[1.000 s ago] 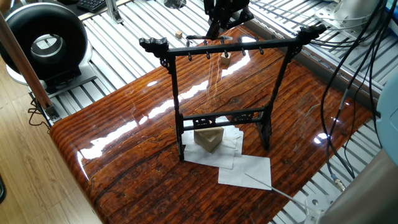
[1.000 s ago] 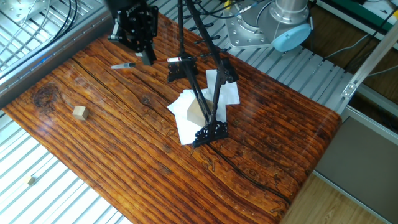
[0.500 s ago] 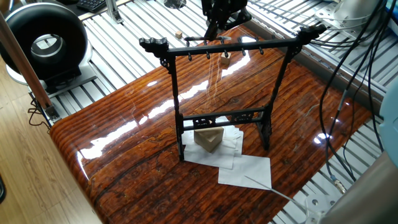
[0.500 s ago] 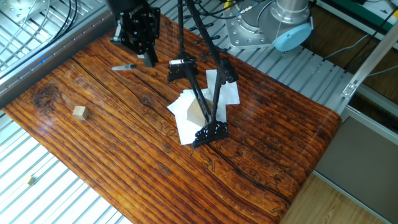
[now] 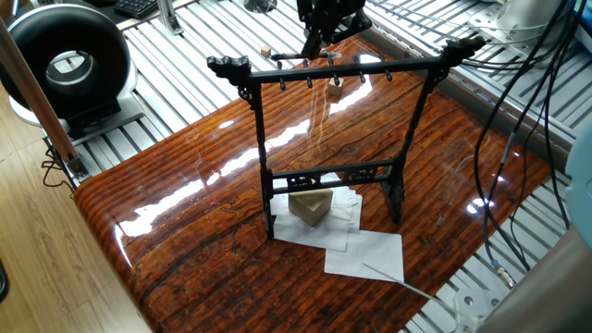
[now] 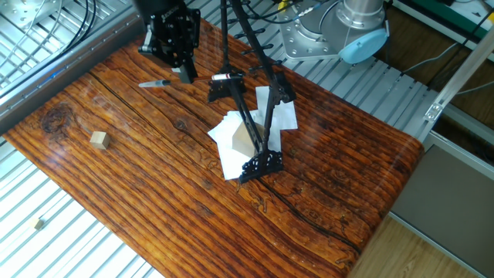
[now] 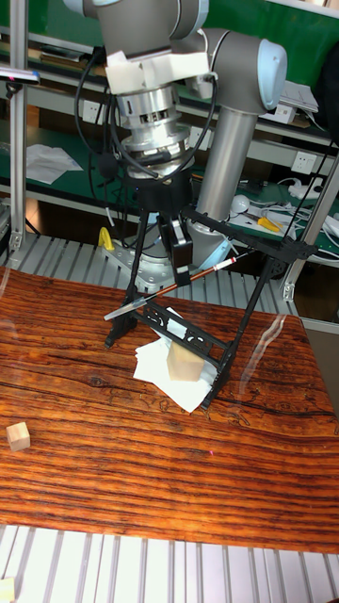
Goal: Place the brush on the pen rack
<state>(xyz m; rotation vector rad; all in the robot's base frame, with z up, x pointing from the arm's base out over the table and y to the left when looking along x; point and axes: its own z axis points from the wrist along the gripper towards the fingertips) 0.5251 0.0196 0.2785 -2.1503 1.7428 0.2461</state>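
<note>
Brush in hand, all three views

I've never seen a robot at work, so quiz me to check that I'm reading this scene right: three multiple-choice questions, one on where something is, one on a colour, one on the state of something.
1. What sits between the feet of the pen rack?
A. A tan block on white paper
B. A red cup
C. A coil of rope

2. What colour is the pen rack?
A. White
B. Black
C. Yellow

3. What state is the brush in?
A. Hanging from a peg
B. Lying flat on the paper
C. Held tilted in the gripper

Answers:
1. A: the block rests on the sheets just below the lower rail.
2. B: the uprights, crossbar and feet are all black.
3. C: the tall view shows the fingers closed on the shaft, above the table.
</note>
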